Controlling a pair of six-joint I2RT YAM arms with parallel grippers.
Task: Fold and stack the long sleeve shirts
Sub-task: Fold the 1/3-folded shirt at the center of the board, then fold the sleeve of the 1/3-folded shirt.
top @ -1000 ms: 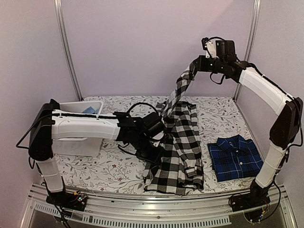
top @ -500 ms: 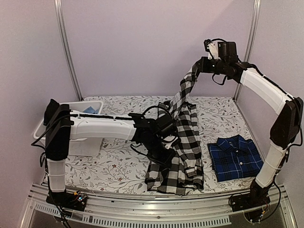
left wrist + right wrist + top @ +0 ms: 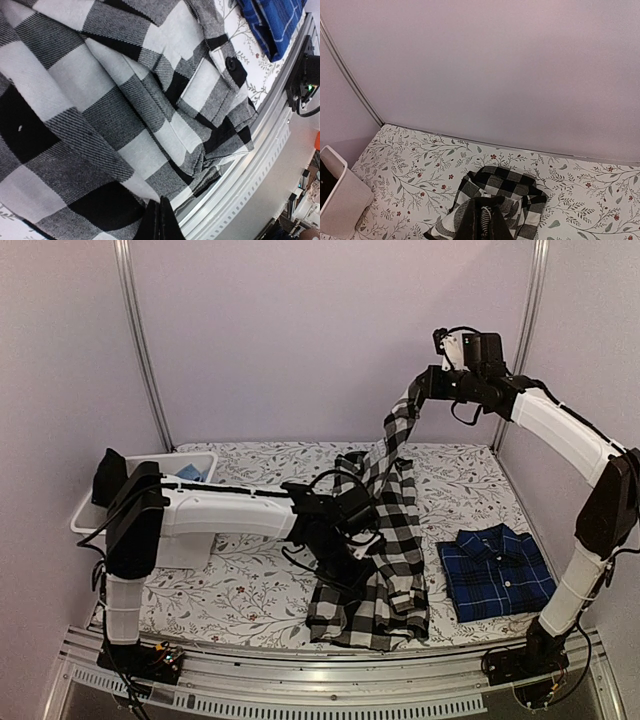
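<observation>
Nearest runs the metal rail point(image 3: 330, 695) along the front of the table point(image 3: 240, 590), whose cover is printed with leaves and sprigs. Just behind the rail lies the bulk of the black-and-white check shirt point(image 3: 385, 560) — a rumpled heap with its lowest folds reaching the table's front edge. In the left wrist view a buttoned cuff lies on top of the creases.

To the right of the check shirt, and apart from it, the navy plaid shirt point(image 3: 495, 570) lies flat and folded on the table, its collar toward the far side.

At the check shirt's left edge the left pincer point(image 3: 160, 207) comes in low. Its fingers are pressed together with a fold of the check cloth nipped at their tips.

Farther back, well to the left of the check shirt, a white bin point(image 3: 200, 458) stands on the table with something blue inside.

From the check shirt's far end a long strip of its cloth — a sleeve, by its shape — rises steeply off the table. The right pincer point(image 3: 482, 212) hangs high above that end, fingers closed tight on the top of the strip. Behind the check shirt stands a plain pale wall point(image 3: 320, 330).
</observation>
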